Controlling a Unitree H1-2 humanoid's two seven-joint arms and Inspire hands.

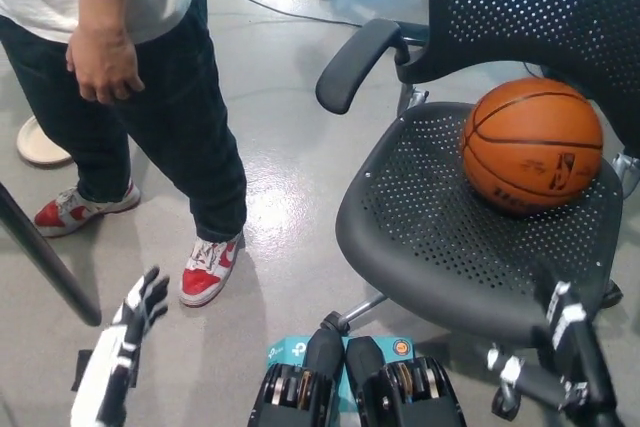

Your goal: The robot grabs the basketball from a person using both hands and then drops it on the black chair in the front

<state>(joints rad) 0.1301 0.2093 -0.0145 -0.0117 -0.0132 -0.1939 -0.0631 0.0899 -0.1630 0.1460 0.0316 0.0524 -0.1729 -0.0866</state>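
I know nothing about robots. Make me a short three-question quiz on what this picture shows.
1. True or false: the basketball lies on the seat of the black chair.
2. Which hand is white: A) left hand B) right hand?
3. Fill in: the person stands on the ball's ___ side in the picture.

Key: 1 true. 2 A. 3 left.
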